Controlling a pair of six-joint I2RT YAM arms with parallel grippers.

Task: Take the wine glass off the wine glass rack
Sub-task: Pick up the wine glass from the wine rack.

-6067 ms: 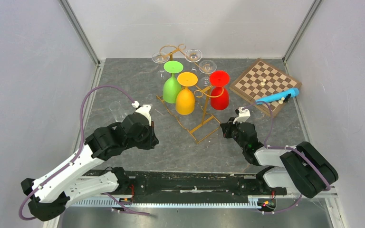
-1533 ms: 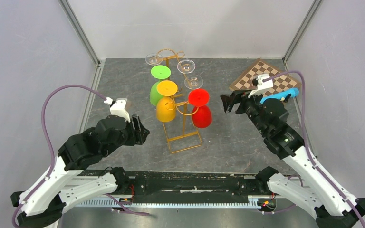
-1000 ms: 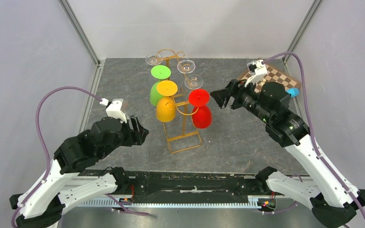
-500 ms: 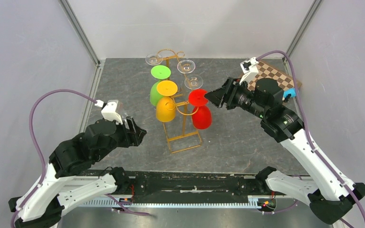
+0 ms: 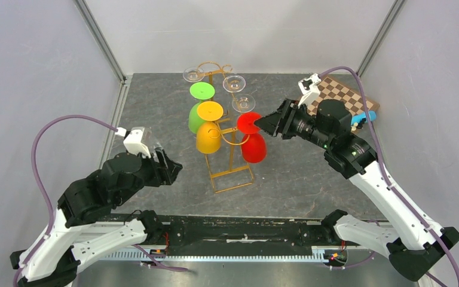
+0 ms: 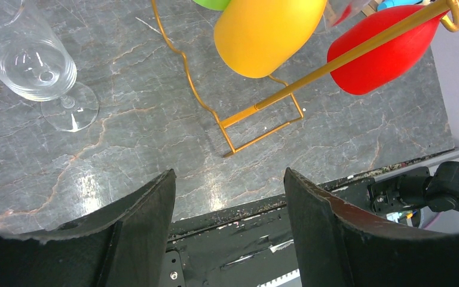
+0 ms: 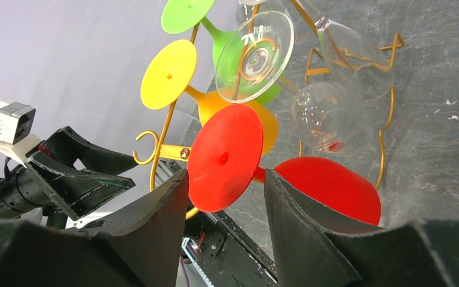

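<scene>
The gold wire wine glass rack (image 5: 230, 149) stands mid-table with several glasses hanging upside down from it: green (image 5: 198, 116), yellow (image 5: 208, 136), red (image 5: 254, 147) and clear ones (image 5: 234, 82) at the back. My right gripper (image 5: 263, 124) is level with the red wine glass's round foot (image 7: 224, 158). Its fingers (image 7: 161, 209) stand on either side of the disc's lower edge, open, with a gap on the right side. My left gripper (image 5: 167, 168) hangs open and empty, left of the rack's base (image 6: 257, 110).
A clear wine glass (image 6: 39, 63) stands upright on the table near my left gripper. A chessboard (image 5: 342, 95) with a blue object (image 5: 363, 116) at its edge lies at the back right, behind my right arm. Enclosure walls close in both sides.
My right gripper has moved left up to the red glass's foot and its jaws have opened and are now closing around it. My left arm has drifted slightly back and left, now open.
</scene>
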